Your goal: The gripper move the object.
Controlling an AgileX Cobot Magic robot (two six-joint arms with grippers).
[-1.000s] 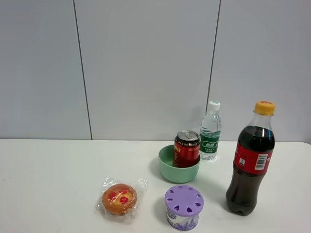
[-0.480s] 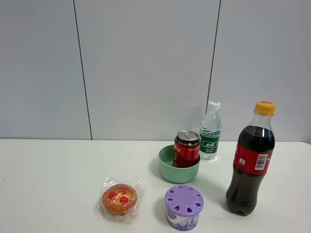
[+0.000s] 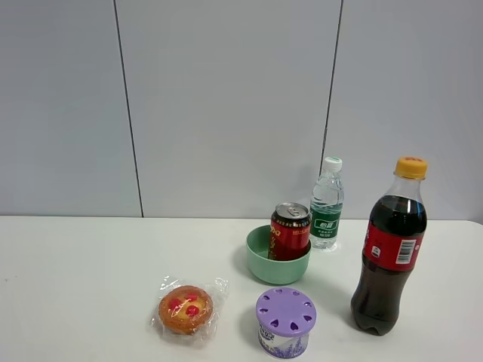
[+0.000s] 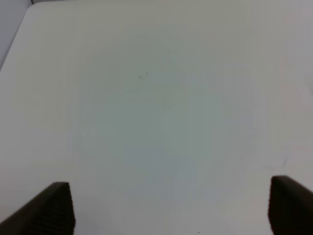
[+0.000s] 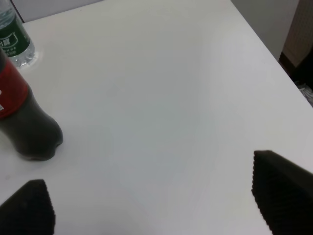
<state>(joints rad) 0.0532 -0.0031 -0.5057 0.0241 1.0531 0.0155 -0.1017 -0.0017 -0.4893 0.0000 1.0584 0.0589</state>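
Observation:
The red drink can [image 3: 290, 231] with a silver top stands upright inside a green bowl [image 3: 278, 268] near the middle of the white table. Neither gripper shows in the exterior high view. In the left wrist view my left gripper [image 4: 168, 208] is open, its dark fingertips [image 4: 56, 208] far apart over bare table. In the right wrist view my right gripper [image 5: 156, 205] is open, one fingertip [image 5: 281, 188] at each side, with nothing between them. The can is out of view in both wrist views.
A tall cola bottle [image 3: 390, 249] stands at the right, also in the right wrist view [image 5: 22, 112]. A small water bottle [image 3: 327, 204] stands behind the bowl. A purple-lidded tub [image 3: 284, 320] and a wrapped pastry [image 3: 186, 308] sit in front. The table edge [image 5: 266, 51] is near.

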